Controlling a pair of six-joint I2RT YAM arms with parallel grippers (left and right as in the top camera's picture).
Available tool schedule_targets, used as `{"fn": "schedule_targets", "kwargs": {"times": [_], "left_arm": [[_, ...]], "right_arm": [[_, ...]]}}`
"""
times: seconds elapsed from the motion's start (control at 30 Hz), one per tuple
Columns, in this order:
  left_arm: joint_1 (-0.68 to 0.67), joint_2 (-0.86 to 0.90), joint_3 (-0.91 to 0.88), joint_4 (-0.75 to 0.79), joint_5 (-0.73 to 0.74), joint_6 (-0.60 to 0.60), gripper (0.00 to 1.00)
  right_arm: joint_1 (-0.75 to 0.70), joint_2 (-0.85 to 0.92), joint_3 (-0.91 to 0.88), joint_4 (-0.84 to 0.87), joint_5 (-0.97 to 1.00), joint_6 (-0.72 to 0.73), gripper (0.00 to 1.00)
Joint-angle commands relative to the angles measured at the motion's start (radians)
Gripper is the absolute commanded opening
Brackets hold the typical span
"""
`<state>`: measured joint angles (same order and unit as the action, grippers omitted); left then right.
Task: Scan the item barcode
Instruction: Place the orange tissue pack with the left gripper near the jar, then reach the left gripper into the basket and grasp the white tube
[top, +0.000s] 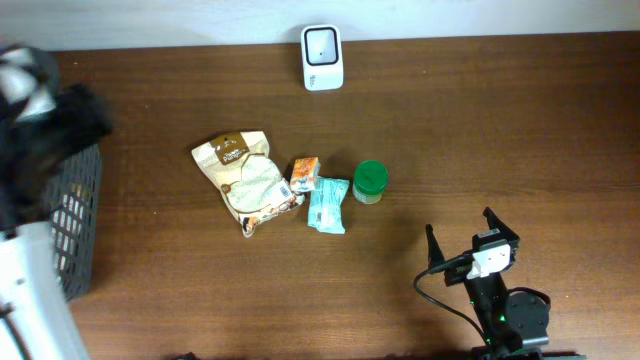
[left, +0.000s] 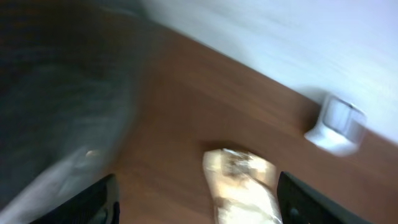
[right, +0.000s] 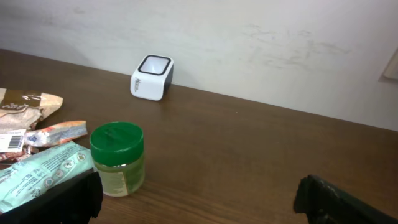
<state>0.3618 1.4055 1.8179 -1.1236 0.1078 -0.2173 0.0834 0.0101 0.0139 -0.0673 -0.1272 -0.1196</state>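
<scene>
Green-lidded jar (right: 117, 158) looks hard and light; grab its sides. Both left pincer (left: 196, 190) and right pincer (right: 196, 190) are wide, empty.

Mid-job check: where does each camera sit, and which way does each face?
Overhead: above the table, facing straight down on scanner, snack bag, jar, right gripper.
Left wrist: raised at the left, blurred, facing snack bag and scanner; left gripper open at the bottom.
Right wrist: low over the table, facing jar and scanner; its fingers at bottom corners.
Shared: the scanner, in all three.
</scene>
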Motion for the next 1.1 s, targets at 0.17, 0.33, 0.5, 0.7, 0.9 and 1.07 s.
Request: {"fn": "schedule_targets", "kwargs": {"times": [0.17, 0.33, 0.5, 0.7, 0.9, 1.07], "left_arm": [[0.42, 0.157, -0.061, 0.008, 0.008, -0.053, 0.79], [0.464, 0.302, -0.063, -0.019, 0.008, 0.137, 0.78], [0.468, 0.435, -0.067, -0.069, 0.089, 0.354, 0.79], [0.468, 0.591, -0.067, -0.128, 0.079, 0.407, 0.77], [0.468, 0.706, -0.067, -0.124, 0.079, 0.429, 0.77], [0.468, 0.763, -0.067, -0.105, 0.068, 0.429, 0.77]], "right_arm": [[0.008, -0.006, -0.008, -0.001, 0.005, 0.003, 0.98], [0.008, -0.006, -0.008, -0.001, 0.005, 0.003, 0.98], [0.008, -0.006, -0.008, -0.001, 0.005, 0.003, 0.98], [0.008, -0.006, -0.008, -0.001, 0.005, 0.003, 0.98], [0.008, -0.006, -0.008, -0.001, 0.005, 0.003, 0.98], [0.008, -0.006, -0.008, -0.001, 0.005, 0.003, 0.98]]}}
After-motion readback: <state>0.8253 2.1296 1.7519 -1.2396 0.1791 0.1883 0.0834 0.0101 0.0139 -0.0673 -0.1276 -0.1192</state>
